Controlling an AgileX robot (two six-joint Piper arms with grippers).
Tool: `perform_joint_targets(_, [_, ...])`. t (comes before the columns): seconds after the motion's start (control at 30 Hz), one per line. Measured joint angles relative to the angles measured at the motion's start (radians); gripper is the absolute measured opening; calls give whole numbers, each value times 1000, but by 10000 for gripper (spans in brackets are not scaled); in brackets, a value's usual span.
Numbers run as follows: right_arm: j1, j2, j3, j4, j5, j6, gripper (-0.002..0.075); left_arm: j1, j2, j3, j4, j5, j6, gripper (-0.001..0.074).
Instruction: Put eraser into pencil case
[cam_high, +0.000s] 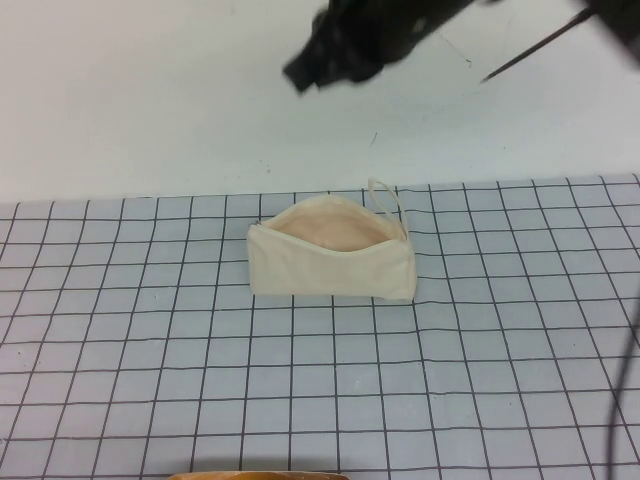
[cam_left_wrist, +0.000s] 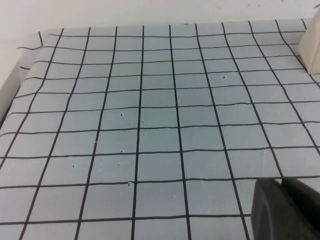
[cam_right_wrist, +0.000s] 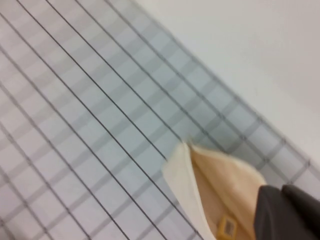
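Note:
The cream pencil case (cam_high: 331, 268) stands on the grid mat with its mouth open, showing pinkish lining and a loop strap (cam_high: 386, 196) at its right end. In the right wrist view the small tan eraser (cam_right_wrist: 226, 227) lies inside the pencil case (cam_right_wrist: 181, 182). My right gripper (cam_right_wrist: 286, 210) is shut and empty, raised above the case; in the high view it is a dark blur (cam_high: 325, 55) high over the table's far side. My left gripper (cam_left_wrist: 283, 202) is shut and empty, low over the mat well left of the case, whose corner shows in the left wrist view (cam_left_wrist: 311, 47).
The grid mat (cam_high: 150, 330) covers the near table; beyond it lies plain white surface (cam_high: 150, 100). A brown-orange edge (cam_high: 260, 475) shows at the bottom of the high view. A dark cable (cam_high: 628, 400) hangs at the right edge.

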Motion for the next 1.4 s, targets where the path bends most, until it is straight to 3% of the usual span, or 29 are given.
perform_joint_targets(0.33, [68,-254,70,32,0,-49,0,0,0,0,0,0,0,-2])
perform_joint_targets(0.73, [68,-666,758,-8,-18,-73,-1,0,0,0,0,0,0,-1])
perform_joint_targets(1.27, [66,-1210,1835,-111,-1062,-4,-1,0,0,0,0,0,0,-1])
perform_joint_targets(1.4, [6,-1328,2073,-95,-1264,28,-1,0,0,0,0,0,0,-1])
